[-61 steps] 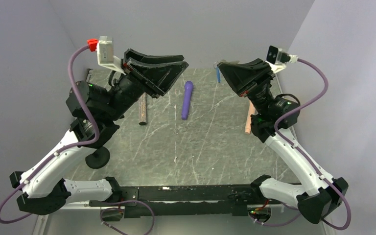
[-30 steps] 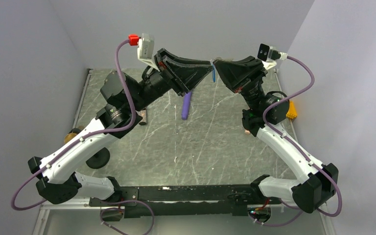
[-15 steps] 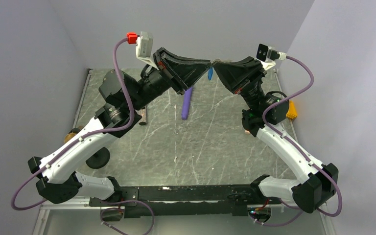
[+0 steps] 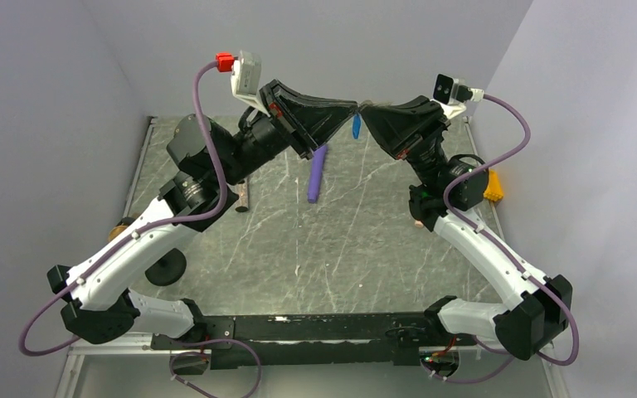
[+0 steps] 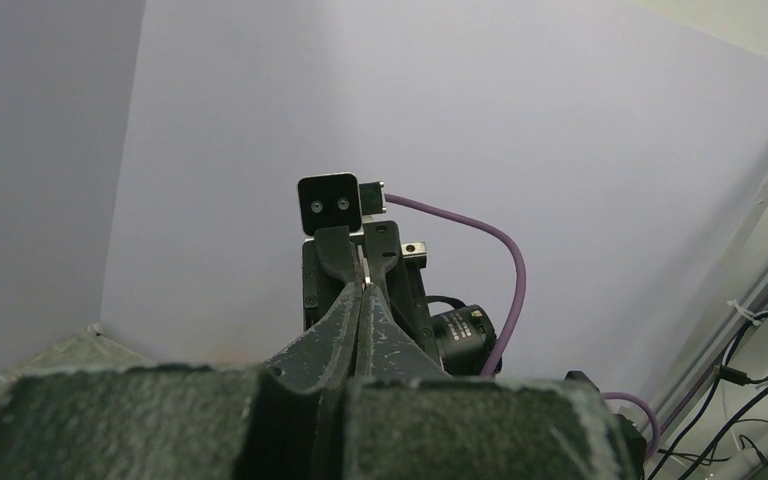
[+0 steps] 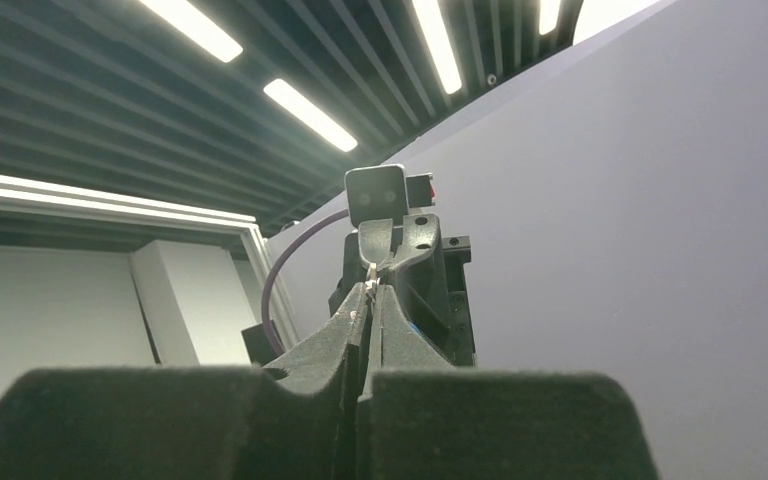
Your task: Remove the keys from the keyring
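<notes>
Both grippers are raised above the back of the table and meet tip to tip. My right gripper (image 4: 364,107) (image 6: 370,284) is shut on the keyring's thin metal ring (image 6: 372,268). The keyring's blue tag (image 4: 356,125) hangs just below the tips, and a sliver of it (image 6: 415,328) shows in the right wrist view. My left gripper (image 4: 352,105) (image 5: 363,287) is shut, with a thin grey metal sliver, one of the keys (image 5: 363,277), pinched at its tips. The rest of the keys are too small to make out.
On the marble table (image 4: 299,249) lie a purple wand (image 4: 316,174) under the grippers, a brown cylinder (image 4: 241,199) to the left and a peach cylinder (image 4: 419,217) partly behind the right arm. A yellow object (image 4: 493,186) sits at the right edge, a black disc (image 4: 166,267) near the left.
The left arm swung right until its tips met the right gripper, then its jaws closed. The blue tag swung slightly left. The right arm has shifted slightly left.
</notes>
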Motion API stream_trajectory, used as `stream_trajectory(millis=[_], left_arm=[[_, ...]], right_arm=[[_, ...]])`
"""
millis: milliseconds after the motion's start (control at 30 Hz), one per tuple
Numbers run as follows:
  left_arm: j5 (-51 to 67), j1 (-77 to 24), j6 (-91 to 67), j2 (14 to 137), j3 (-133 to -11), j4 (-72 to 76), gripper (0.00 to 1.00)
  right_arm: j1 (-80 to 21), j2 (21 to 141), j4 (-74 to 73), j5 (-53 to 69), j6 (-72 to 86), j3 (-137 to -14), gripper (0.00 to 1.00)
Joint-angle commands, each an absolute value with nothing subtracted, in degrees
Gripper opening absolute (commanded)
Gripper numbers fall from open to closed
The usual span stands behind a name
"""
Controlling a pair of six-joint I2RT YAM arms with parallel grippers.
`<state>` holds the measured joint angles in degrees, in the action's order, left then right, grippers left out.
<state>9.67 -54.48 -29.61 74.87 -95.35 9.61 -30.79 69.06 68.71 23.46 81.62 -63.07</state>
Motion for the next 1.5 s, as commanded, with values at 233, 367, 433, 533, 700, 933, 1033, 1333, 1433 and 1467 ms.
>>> stream_trajectory(millis=[233,367,433,533,700,933,1033,1333,1433,1467], left_arm=[[16.37,-54.85,-26.5,76.81,-105.51,-5.92,0.0],[17.99,-54.89,-25.73,77.09,-107.07,-10.33,0.0],[19.2,-54.85,-25.22,77.27,-108.04,-12.22,0.0],[20.39,-54.85,-24.35,78.05,-110.49,-15.91,0.0],[21.31,-54.85,-23.78,78.05,-112.28,-19.07,0.0],[23.97,-54.85,-22.05,79.3,-116.01,-26.29,0.0],[25.24,-54.86,-20.84,80.0,-117.92,-29.84,0.0],[28.89,-54.85,-20.19,79.78,-118.33,-34.58,0.0],[30.17,-54.84,-20.04,80.68,-120.18,-37.49,0.0],[30.53,-54.89,-19.96,80.88,-120.49,-38.28,0.0]], right_arm=[[-32.42,68.9,66.6,28.69,79.63,-64.6,0.0],[-32.68,67.21,63.32,29.53,77.91,-62.94,0.0],[-32.75,66.46,61.95,29.99,77.11,-62.48,0.0],[-33.09,65.64,60.46,30.68,76.16,-61.95,0.0],[-33.77,64.6,57.84,32.05,74.33,-61.48,0.0],[-34.79,63.04,54.02,33.98,71.45,-61.46,0.0],[-35.14,62.28,51.71,34.89,69.85,-61.52,0.0],[-36.79,60.87,46.98,36.06,66.75,-60.89,0.0],[-37.57,60.61,46.48,36.02,66.15,-60.06,0.0],[-37.75,60.44,46.19,36.03,65.88,-59.88,0.0]])
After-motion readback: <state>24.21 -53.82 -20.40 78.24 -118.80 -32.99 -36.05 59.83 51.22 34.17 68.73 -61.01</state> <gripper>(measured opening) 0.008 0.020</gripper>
